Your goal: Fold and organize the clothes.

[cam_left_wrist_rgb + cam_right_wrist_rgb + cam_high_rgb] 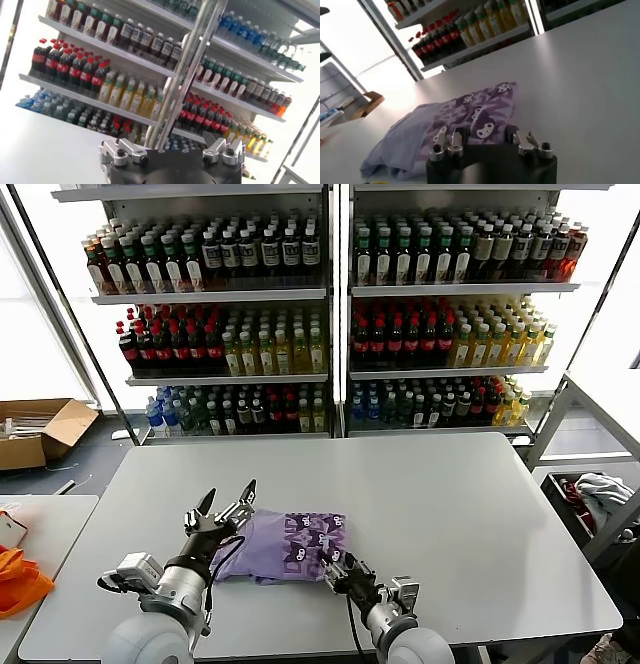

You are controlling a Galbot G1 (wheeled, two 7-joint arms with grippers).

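The clothes (285, 546) are one lavender T-shirt, folded into a small bundle near the front of the white table (450, 514), with its dark cartoon prints facing up on the right half. My right gripper (335, 567) sits low at the bundle's near right corner. In the right wrist view this gripper (486, 139) stands open astride a printed fold of the shirt (470, 112). My left gripper (228, 499) is open and empty above the bundle's left edge, tilted up. In the left wrist view it (170, 145) faces the shelves.
Tall shelves of bottles (330, 334) stand behind the table. A cardboard box (40, 429) lies on the floor at the left, and an orange item (20, 579) rests on a side table there. A bin with cloth (600, 494) stands at the right.
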